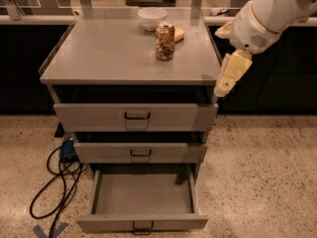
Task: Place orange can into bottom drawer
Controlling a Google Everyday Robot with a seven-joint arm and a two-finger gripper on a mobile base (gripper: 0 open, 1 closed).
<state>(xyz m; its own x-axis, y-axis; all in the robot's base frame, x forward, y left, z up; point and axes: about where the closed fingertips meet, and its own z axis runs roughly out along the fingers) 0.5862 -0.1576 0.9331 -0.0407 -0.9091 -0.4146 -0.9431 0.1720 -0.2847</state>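
A speckled terrazzo floor [262, 172] lay under a grey metal cabinet [99, 53] (a black cable [49, 192] coiled at its left), with dark counter fronts [25, 68] behind. The gripper [229, 76] hung beside the cabinet's top right edge.

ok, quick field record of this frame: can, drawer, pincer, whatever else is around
orange can: upright on cabinet top, toward the front, right of centre
bottom drawer: pulled out, nothing in it
pincer: beside the cabinet's right edge, pointing down, apart from the can
near can: white bowl behind it to the left, yellow sponge just behind it to the right
floor: dark cable left of the cabinet
task state: can not yet in drawer
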